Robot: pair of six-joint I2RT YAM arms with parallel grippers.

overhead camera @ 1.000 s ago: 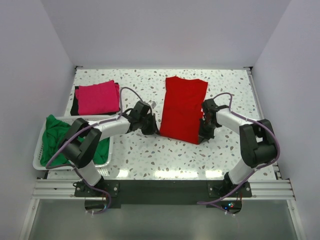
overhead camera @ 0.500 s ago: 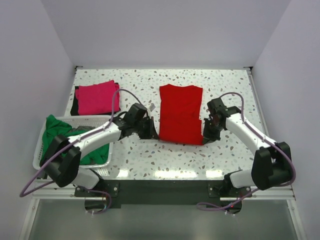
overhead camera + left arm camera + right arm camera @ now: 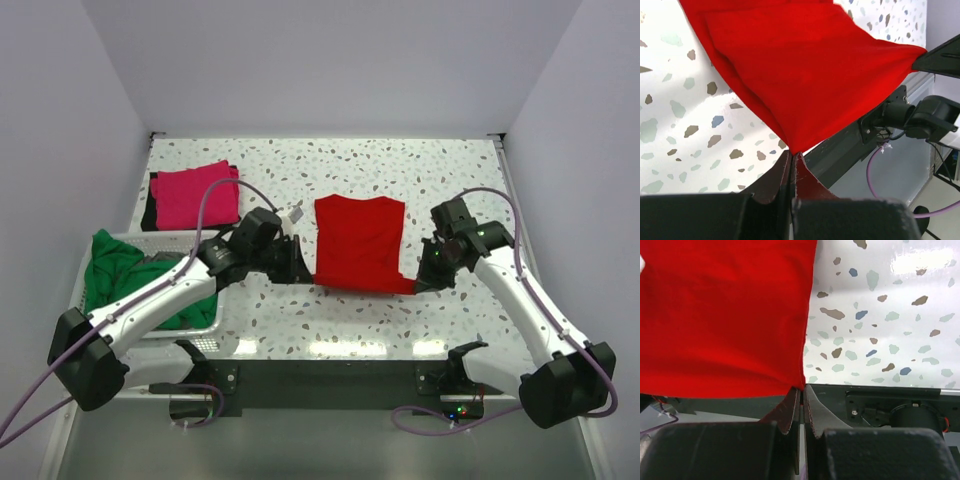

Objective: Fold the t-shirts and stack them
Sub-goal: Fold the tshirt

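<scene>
The left gripper [image 3: 305, 270] and right gripper [image 3: 420, 283] are pinching near corners of the red t-shirt [image 3: 358, 243] (jaws almost shut on cloth). Folding cleanly is likely needing level, matched travel.

A white desk [image 3: 460, 170] flecked with grey and brown chips fills the centre of the frame, boxed in by pale lilac walls [image 3: 330, 60]. A white slatted basket [image 3: 74, 300] sits at its lower left edge.
</scene>
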